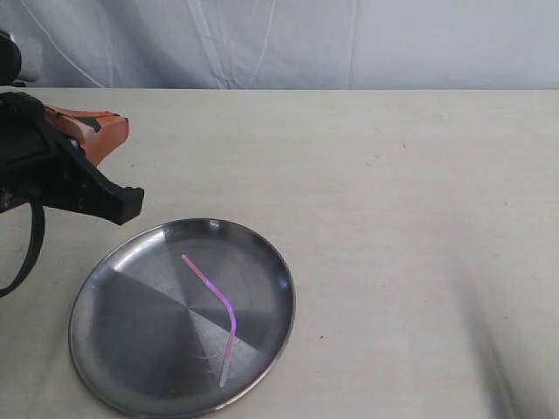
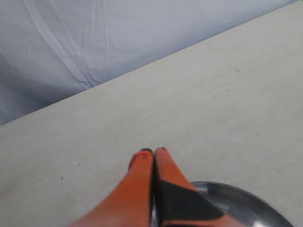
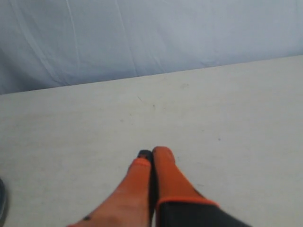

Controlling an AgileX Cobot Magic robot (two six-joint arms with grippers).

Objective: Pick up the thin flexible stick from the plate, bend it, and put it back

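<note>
The thin pink-purple stick [image 1: 216, 307] lies inside the steel plate [image 1: 122, 349], kinked mid-length into a shallow angle. The plate rests on the table at the front left. My left gripper [image 1: 122, 129] hangs above the table behind the plate's far left rim, its orange fingers pressed together with nothing between them. In the left wrist view the left gripper [image 2: 153, 151] is shut and the plate's rim [image 2: 246, 196] shows below it. My right gripper [image 3: 152, 153] is shut and empty over bare table; it does not show in the exterior view.
A pale cloth backdrop [image 1: 288, 39] hangs behind the beige table [image 1: 402, 201]. A sliver of the plate's edge [image 3: 2, 198] shows at the border of the right wrist view.
</note>
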